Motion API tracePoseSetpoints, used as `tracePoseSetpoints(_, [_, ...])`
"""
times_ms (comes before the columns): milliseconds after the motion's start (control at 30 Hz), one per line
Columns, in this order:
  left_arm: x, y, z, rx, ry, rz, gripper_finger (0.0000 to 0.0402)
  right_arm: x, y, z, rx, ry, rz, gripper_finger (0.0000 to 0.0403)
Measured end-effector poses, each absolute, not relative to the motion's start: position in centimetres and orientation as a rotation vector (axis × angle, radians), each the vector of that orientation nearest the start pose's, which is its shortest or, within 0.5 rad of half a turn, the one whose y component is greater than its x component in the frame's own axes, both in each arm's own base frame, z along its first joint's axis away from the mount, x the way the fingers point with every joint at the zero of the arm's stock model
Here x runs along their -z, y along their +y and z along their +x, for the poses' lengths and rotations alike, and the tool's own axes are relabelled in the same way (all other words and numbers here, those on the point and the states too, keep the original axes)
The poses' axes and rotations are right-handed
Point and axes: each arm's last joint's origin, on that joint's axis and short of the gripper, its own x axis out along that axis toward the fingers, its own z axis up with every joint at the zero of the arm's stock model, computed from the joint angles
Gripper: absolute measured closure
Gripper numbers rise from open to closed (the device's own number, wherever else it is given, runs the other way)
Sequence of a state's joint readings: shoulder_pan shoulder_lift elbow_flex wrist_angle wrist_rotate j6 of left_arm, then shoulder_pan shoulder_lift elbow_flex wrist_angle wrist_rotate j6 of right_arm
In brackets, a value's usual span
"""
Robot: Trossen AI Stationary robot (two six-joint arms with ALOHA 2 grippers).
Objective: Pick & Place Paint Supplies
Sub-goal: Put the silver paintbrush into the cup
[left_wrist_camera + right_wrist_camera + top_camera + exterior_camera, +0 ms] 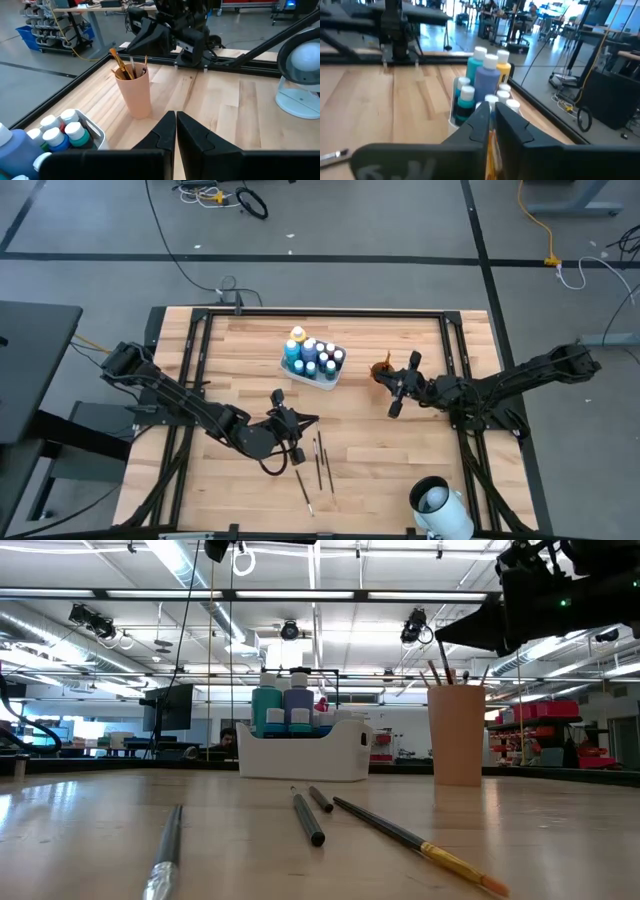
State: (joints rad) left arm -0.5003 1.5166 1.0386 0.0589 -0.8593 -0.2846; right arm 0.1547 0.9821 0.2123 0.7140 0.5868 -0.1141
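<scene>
Right gripper (385, 377), fingers pressed together, hovers at the cup (379, 370); left gripper (300, 421), likewise closed empty, beside loose paintbrushes (320, 461).

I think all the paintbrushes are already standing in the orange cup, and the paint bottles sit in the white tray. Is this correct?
Not all. The high view shows four paintbrushes lying on the table; only some stand in the orange cup. The paint bottles do sit in the white tray.

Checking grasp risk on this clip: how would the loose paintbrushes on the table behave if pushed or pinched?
The paintbrushes are thin round sticks lying flat, so they would probably roll if nudged sideways. They look light and stiff. Lying low on the wooden table, they probably leave the fingers little to pinch.
</scene>
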Motion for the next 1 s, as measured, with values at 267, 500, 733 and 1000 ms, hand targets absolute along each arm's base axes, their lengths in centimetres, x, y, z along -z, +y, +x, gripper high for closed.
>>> tracePoseSetpoints(267, [-27.2, -14.0, 30.0, -0.364, 0.280, -0.035, 0.0379, -18.5, 1.2, 18.3, 0.426, 0.129, -0.132, 0.0318])
tracePoseSetpoints(500, [-26.8, -14.0, 30.4, -0.222, 0.333, -0.059, 0.0378, -18.6, 1.3, 18.3, 0.415, 0.120, -0.130, 0.0287])
tracePoseSetpoints(733, [-24.6, -12.6, 31.5, -0.226, 0.470, -0.340, 0.0359, -19.5, 1.8, 18.5, 0.257, 0.031, -0.167, 0.0280])
tracePoseSetpoints(1000, [-20.2, -10.7, 32.2, -0.411, 0.701, -0.660, 0.0309, -20.5, 2.6, 18.4, 0.128, -0.084, -0.202, 0.0279])
